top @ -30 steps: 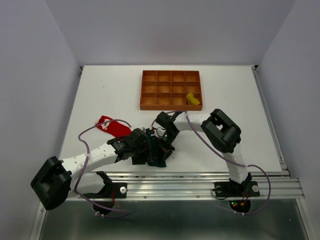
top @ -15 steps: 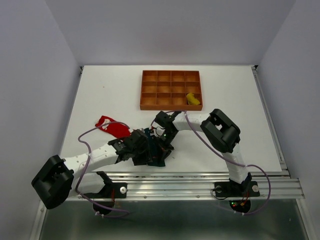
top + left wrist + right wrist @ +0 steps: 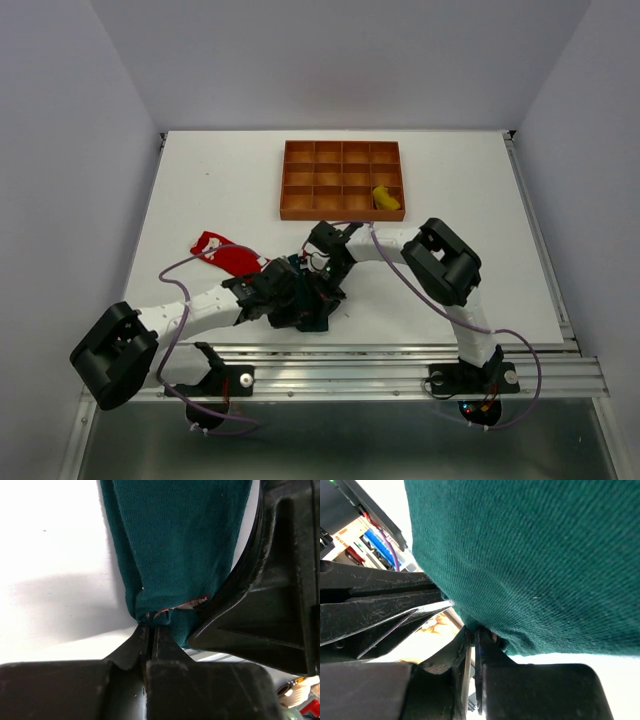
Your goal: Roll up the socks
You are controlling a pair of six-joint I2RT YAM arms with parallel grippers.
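The dark teal sock (image 3: pixel 175 545) lies near the table's front middle, mostly hidden under both grippers in the top view (image 3: pixel 321 311). My left gripper (image 3: pixel 149 628) is shut, pinching the sock's bunched end at its fingertips. My right gripper (image 3: pixel 473 633) is also shut on an edge of the same teal sock (image 3: pixel 545 555), close beside the left one. The two meet in the top view, left gripper (image 3: pixel 305 302) and right gripper (image 3: pixel 331 286). A red sock (image 3: pixel 222 252) lies flat to the left. A yellow sock (image 3: pixel 385 199) sits bundled in the tray.
The orange-brown gridded tray (image 3: pixel 342 180) stands at the back centre, with the yellow bundle in its near right compartment. A purple cable (image 3: pixel 180 270) loops over the table by the red sock. The table's metal front rail (image 3: pixel 380 352) runs just in front of the grippers.
The left gripper's jaws closed onto the end of the teal sock. The left arm shifted a little to the right, towards the right gripper. The right gripper stayed shut in place.
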